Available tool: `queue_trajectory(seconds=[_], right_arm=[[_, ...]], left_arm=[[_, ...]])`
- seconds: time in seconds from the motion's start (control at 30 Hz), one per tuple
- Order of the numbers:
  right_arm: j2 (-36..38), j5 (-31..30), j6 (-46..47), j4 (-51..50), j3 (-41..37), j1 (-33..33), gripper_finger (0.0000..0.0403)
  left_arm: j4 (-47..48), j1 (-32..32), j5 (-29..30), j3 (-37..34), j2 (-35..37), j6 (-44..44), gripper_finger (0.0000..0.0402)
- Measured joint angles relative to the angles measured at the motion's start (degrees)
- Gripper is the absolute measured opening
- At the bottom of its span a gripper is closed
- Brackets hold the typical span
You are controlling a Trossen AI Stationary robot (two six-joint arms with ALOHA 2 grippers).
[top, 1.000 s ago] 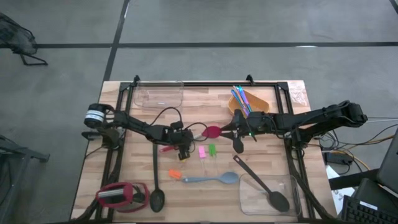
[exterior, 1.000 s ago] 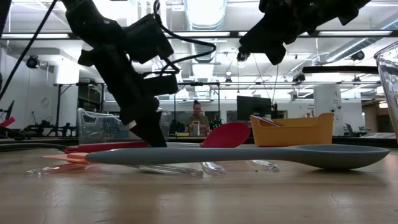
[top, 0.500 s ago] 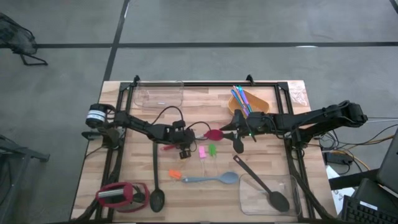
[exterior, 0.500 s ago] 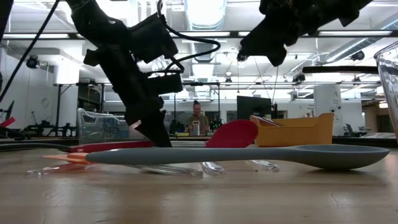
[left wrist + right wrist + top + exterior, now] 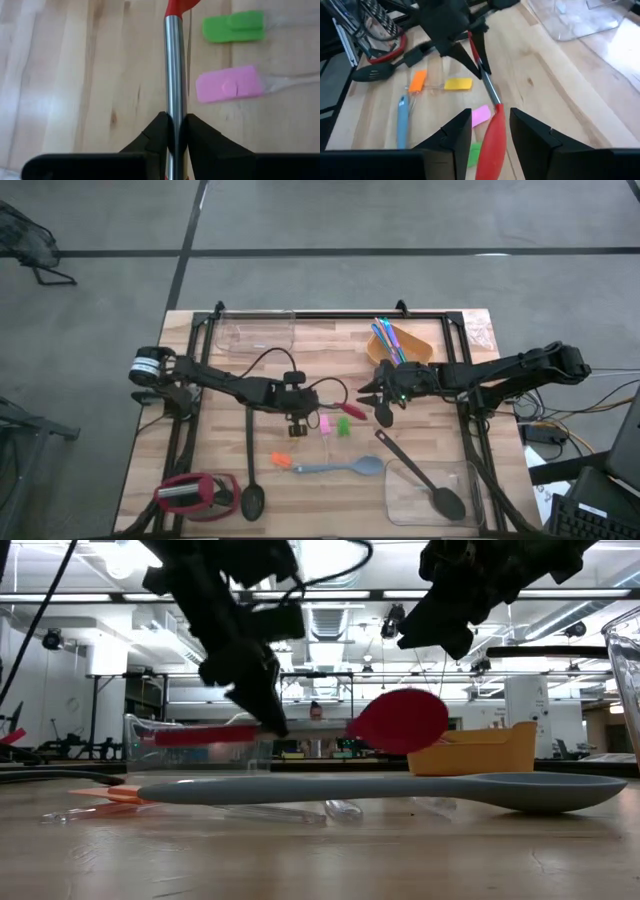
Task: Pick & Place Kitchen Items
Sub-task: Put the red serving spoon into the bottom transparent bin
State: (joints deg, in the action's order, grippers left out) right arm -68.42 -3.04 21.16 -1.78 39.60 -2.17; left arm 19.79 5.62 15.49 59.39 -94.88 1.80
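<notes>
The red-headed spatula hangs level above the table, and my left gripper is shut on its metal shaft. Its red head is below and short of the open fingers of my right gripper. Pink and green pieces lie on the wood below. The grey-blue spoon and an orange piece lie nearer the front. One black spoon lies at the left, and another rests in a clear tub. My left gripper pinches the spatula's metal shaft between its two fingers, between the red grip and the red head. The fingers slant down from the table's left. The spatula is lifted clear of the table and hangs about level, its head toward my right gripper.
An orange tub with thin coloured sticks stands at the far right, and a clear tub at the far left. A squat red-and-black object sits at the near left corner. A yellow piece lies near the orange one.
My left gripper has shut on the spatula's shaft and risen, rolling a little. The spatula, which lay on the table, is now lifted clear and level, with its head below and short of my right gripper's fingers.
</notes>
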Motion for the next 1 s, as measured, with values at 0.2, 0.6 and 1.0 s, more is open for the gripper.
queue_trajectory(seconds=[0.2, 0.6, 1.0], right_arm=[[0.1, 0.1, 1.2, -0.1, 0.1, -1.8, 0.0135], [-1.0, -6.6, -0.5, -10.7, 6.2, -5.1, 0.0152], [-3.4, -9.5, -0.2, -16.1, 12.5, -7.7, 0.0148]], left_arm=[[4.9, 0.7, 0.0, 4.5, 1.0, -1.4, 0.0055], [16.3, 0.0, -2.9, 15.4, 1.0, -1.7, 0.0055], [17.7, -0.7, -4.0, 16.3, 1.0, -1.5, 0.0055]])
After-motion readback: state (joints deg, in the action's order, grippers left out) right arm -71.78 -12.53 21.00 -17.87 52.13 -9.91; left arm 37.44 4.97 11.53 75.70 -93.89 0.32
